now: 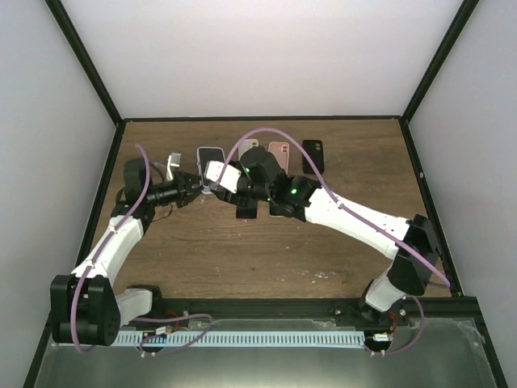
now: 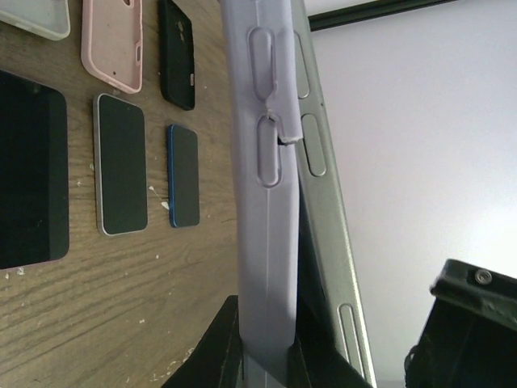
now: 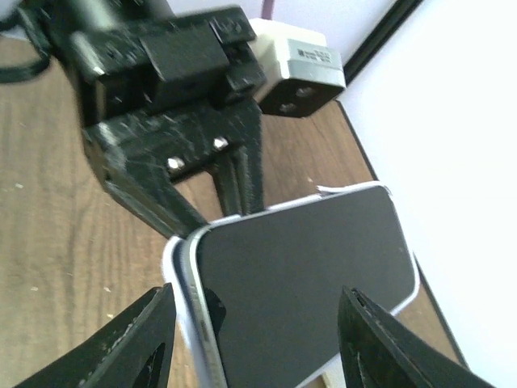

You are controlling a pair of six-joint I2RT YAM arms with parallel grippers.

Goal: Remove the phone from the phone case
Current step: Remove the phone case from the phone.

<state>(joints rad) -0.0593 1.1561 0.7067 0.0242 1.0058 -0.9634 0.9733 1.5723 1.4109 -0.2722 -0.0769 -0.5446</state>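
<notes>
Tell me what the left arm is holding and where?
The left end effector pinches the purple phone case at the near end of its button side.

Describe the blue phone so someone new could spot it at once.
On the wooden table, in the left wrist view, phones lie screen-up to the left of the lavender phone case. The blue phone is the one nearest that case. Unlike the silver-edged phone beside it, its rim is blue.

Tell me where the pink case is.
Left wrist view, upper left: the pink case lies on the table between a pale case and a black case, just beyond a face-up phone.
</notes>
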